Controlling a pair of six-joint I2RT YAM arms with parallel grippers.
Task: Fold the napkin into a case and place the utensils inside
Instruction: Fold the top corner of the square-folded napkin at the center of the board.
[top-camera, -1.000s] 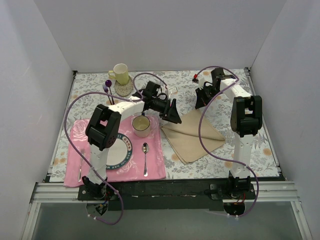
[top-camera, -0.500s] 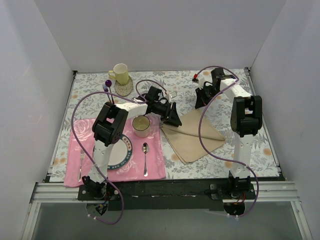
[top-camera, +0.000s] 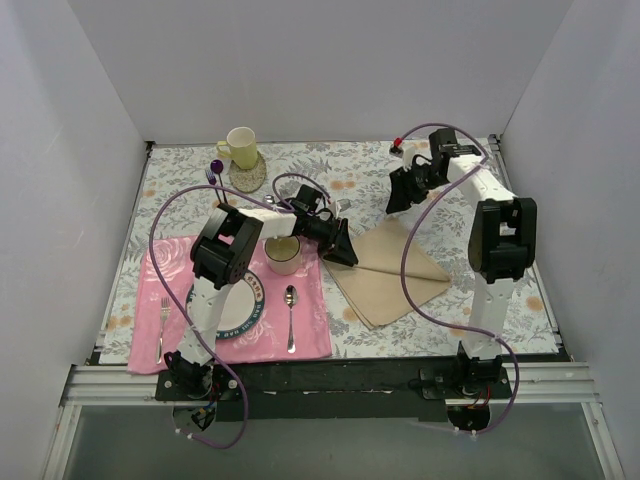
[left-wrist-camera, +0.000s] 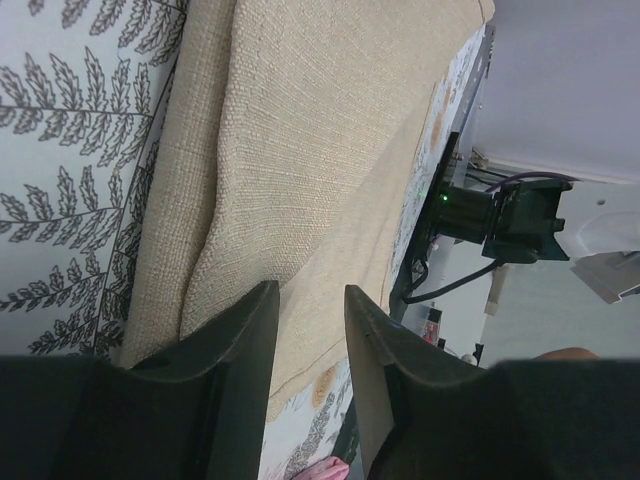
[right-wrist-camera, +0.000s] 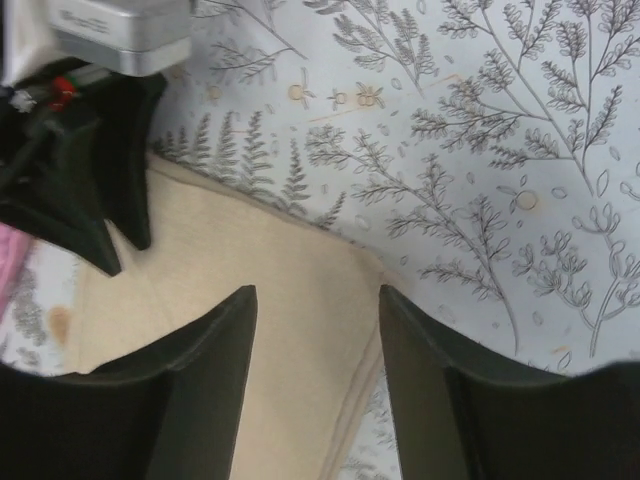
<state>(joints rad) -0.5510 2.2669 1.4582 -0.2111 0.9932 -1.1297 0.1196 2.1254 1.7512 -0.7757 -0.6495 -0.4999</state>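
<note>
On your far left, the fork (top-camera: 162, 322) lies on the pink placemat (top-camera: 170, 260), left of the plate (top-camera: 238, 312). The spoon (top-camera: 290, 312) lies on the same mat, just right of the plate.

Your left arm rises from its base, bends over the plate and stretches right past the cup (top-camera: 283, 250), wrist pitched down. The left gripper (top-camera: 338, 250) sits at the left corner of the napkin (top-camera: 390, 275). Its jaws are a narrow gap apart over a folded edge, and you cannot tell whether they pinch any cloth.

The napkin lies folded flat on the tablecloth, right of the placemat.

Your right arm stands tall, then reaches toward the far side. The right gripper (top-camera: 403, 200) hangs over the napkin's far corner, jaws well apart, holding nothing.
</note>
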